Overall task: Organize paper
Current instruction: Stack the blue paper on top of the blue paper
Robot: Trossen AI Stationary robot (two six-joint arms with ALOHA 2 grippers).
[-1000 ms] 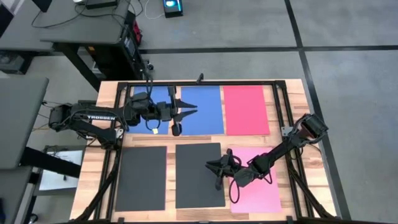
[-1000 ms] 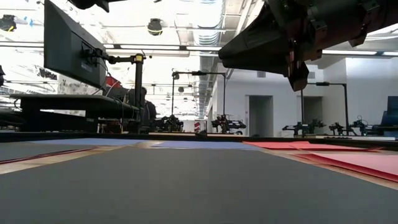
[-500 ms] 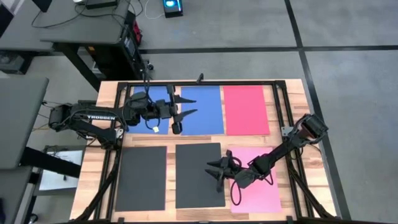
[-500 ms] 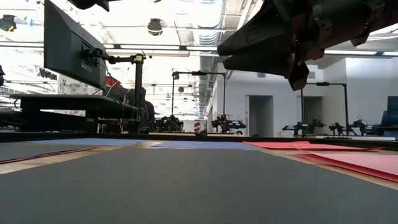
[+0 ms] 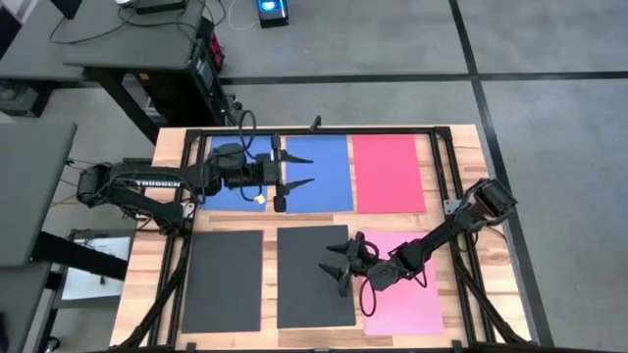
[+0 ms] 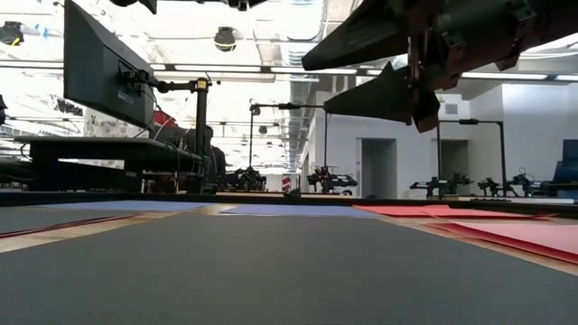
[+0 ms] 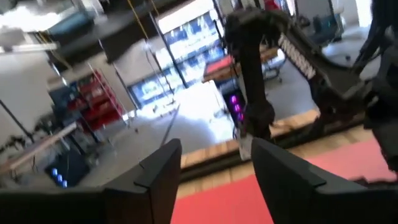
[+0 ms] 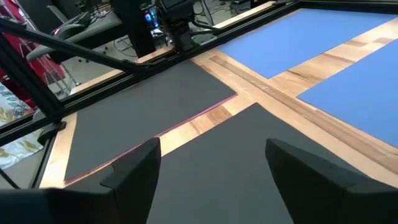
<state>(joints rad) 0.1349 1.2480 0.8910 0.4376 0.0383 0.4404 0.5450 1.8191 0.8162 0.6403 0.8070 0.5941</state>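
On your bench (image 5: 461, 147) the paper lies flat in two rows of three, each sheet with its long axis running from the near edge to the far edge.

Starting at the left of the high view, your left tool (image 5: 301, 175) hangs over the far row, between the left blue sheet (image 5: 228, 196) and the middle blue sheet (image 5: 329, 176). Its fingers point toward the bench's right side, stand parted, and have hold of nothing. Below it in the near row lies the left dark sheet (image 5: 224, 280); in the right wrist view a thin pink edge shows along its side.

Next comes the middle dark sheet (image 5: 309, 279). Your right tool (image 5: 332, 271) is over its right half, fingers pointing left and spread wide, gripping nothing; the low view shows it clear above the paper.

At the right, the red sheet (image 5: 388, 172) fills the far corner and the pink sheet (image 5: 412, 304) the near one, the right arm crossing over it.
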